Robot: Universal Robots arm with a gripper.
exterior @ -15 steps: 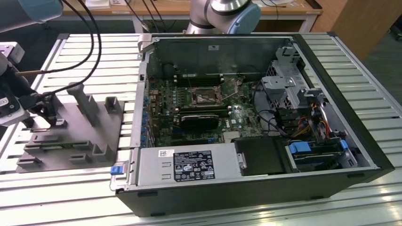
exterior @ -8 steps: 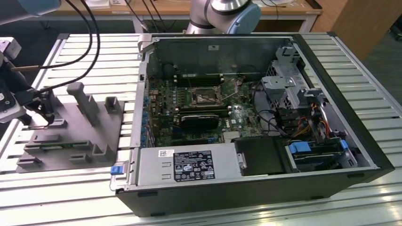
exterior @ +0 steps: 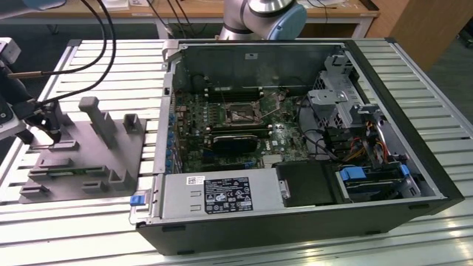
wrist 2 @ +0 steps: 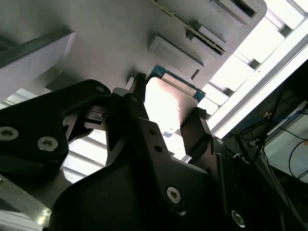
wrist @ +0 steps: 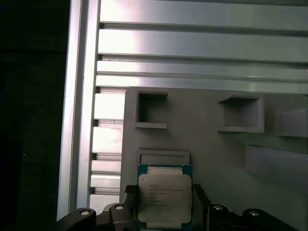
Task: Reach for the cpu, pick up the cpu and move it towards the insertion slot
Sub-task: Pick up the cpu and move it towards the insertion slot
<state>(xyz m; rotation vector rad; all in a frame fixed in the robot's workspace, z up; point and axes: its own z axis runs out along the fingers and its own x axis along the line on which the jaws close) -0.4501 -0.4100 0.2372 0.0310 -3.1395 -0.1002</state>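
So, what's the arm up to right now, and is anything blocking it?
Gripper shut on cpu, at grey fixture. Insertion slot inside computer case. Case wall stands between.

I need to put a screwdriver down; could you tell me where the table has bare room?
The table is bare between the grey fixture and its near edge, and at the exterior view's right of the computer case. The fixture, with the claw over it, and the case's inside are crowded.
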